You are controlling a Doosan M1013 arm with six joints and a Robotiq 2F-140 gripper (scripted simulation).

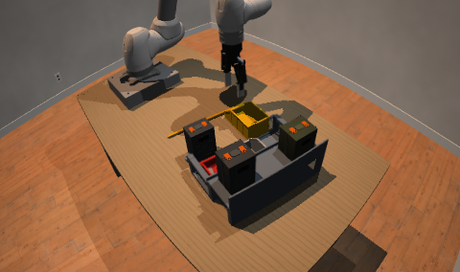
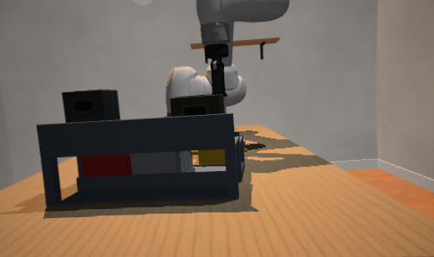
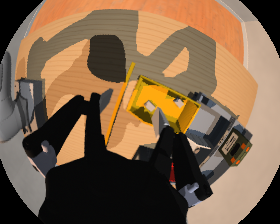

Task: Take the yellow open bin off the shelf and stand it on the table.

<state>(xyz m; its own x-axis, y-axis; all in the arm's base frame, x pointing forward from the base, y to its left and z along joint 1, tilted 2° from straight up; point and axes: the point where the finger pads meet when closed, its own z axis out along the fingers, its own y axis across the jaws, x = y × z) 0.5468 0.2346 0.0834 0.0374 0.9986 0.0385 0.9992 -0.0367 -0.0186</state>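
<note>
The yellow open bin stands upright at the shelf's open front, on the side facing the robot base, and sticks out from the dark shelf. I cannot tell whether its base rests on the shelf floor or the table. It also shows in the wrist view and through the shelf's back. My gripper hangs above the table beyond the bin, apart from it. Its fingers are open and empty. The bin's contents are too small to make out.
A red bin and a grey bin sit on the shelf's lower level. Two black boxes and an olive box stand on top. A thin orange rod lies on the table beside the yellow bin.
</note>
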